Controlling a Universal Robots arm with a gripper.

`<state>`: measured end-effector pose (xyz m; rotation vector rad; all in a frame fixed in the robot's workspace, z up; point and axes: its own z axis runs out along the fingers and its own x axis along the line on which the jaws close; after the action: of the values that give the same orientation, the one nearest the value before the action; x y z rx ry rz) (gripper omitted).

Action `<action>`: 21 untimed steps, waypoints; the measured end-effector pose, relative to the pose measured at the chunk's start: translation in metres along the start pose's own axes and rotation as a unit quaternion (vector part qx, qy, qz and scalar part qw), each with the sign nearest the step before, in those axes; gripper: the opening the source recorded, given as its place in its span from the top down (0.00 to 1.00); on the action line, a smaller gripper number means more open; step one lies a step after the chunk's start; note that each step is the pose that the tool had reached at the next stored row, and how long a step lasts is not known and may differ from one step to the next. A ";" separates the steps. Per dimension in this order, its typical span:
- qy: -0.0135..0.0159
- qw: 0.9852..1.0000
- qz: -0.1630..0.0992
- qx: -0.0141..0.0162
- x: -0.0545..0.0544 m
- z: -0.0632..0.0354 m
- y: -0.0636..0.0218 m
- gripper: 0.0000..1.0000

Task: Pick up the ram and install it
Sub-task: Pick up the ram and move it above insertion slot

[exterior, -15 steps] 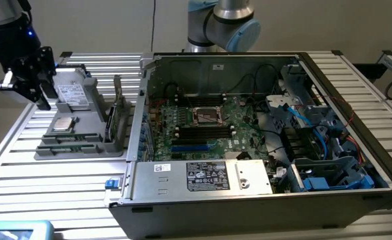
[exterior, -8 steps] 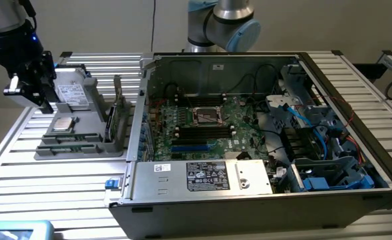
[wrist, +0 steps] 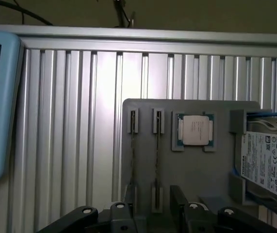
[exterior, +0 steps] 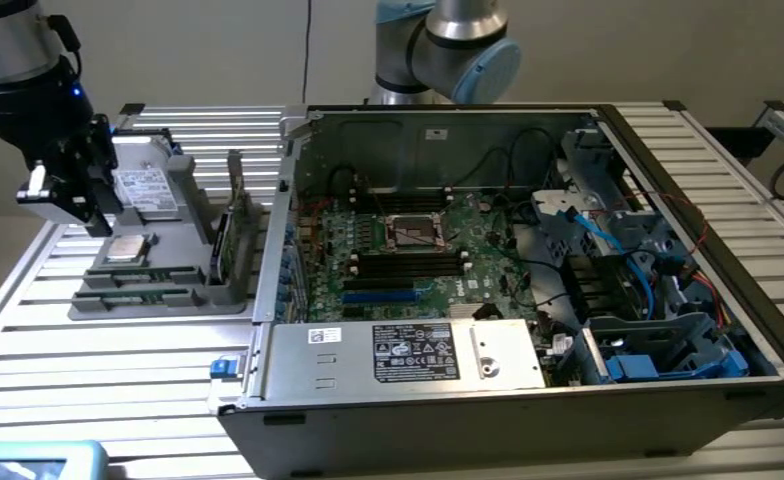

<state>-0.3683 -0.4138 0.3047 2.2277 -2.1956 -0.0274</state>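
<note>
Exterior view: the gripper [exterior: 79, 210] is seen at the 9 o'clock edge of the scene, hung above a grey holder [exterior: 165, 240] that is set on the slatted table [exterior: 125, 370], at 9 o'clock of the open computer case [exterior: 499, 250]. The jaws are spread wide and nothing is grasped. The ram [exterior: 136, 275] is lodged on edge in a narrow slot of the holder, at about 5 o'clock of the gripper and below it, apart from the fingers. A second stick [exterior: 132, 297] is slotted just beside it, toward 6 o'clock. A CPU chip [exterior: 125, 248] is noted just beyond the ram at 12 o'clock, and a hard drive [exterior: 145, 185] further that way. Wrist view: the ram [wrist: 156, 160] is seen edge-on, lined up between the parted fingers [wrist: 179, 204], untouched; the second stick [wrist: 133, 160] is found just outside that gap.
</note>
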 end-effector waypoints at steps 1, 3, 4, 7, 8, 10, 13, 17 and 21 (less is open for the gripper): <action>0.002 1.000 0.000 0.000 0.000 0.0008 -0.0001 0.58; 0.005 1.000 0.000 0.000 0.000 0.0022 -0.0001 0.58; 0.007 1.000 0.000 0.000 0.000 0.0028 -0.0001 0.58; 0.011 1.000 0.000 0.000 0.000 0.0062 -0.0002 0.58; 0.012 1.000 0.000 0.001 0.000 0.0072 -0.0002 0.58; 0.014 1.000 0.000 0.003 0.000 0.0092 -0.0002 0.58; 0.015 1.000 0.000 0.006 0.000 0.0122 -0.0003 0.58; 0.019 1.000 0.000 0.008 0.001 0.0160 -0.0004 0.58; 0.019 1.000 0.000 0.008 0.003 0.0226 -0.0007 0.58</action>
<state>-0.3681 -0.4167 0.2821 2.2158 -2.1851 0.0316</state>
